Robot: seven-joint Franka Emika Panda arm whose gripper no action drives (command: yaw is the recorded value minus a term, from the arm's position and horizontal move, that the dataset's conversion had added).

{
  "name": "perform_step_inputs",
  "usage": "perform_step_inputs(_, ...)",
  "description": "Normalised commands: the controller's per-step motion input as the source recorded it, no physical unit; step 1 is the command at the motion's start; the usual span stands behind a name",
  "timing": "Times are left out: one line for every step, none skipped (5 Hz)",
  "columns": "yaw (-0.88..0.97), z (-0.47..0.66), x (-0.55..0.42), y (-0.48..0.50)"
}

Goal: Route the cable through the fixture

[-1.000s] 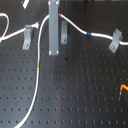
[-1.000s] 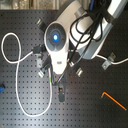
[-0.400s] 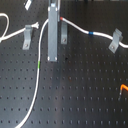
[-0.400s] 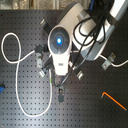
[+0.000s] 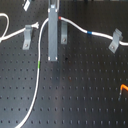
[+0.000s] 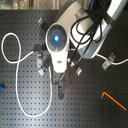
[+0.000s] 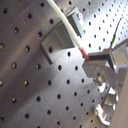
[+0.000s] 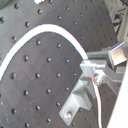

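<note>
On breadboard (image 5: 75,95): one cable (image 5: 37,75), three clips (image 5: 115,40).

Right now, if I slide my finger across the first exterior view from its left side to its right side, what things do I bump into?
White cable → left metal clip → tall grey robot pincer → middle clip → blue band on the cable → right clip → orange tool.
</note>
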Motion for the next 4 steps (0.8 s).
perform_step_inputs(0.23,0.0,0.136,0.278)
perform_step_inputs(0.02,0.0,0.0,0.0)
perform_step_inputs(-0.03,0.31,-0.005,-0.018)
perform_step_inputs(0.0,0.39,-0.08,0.101)
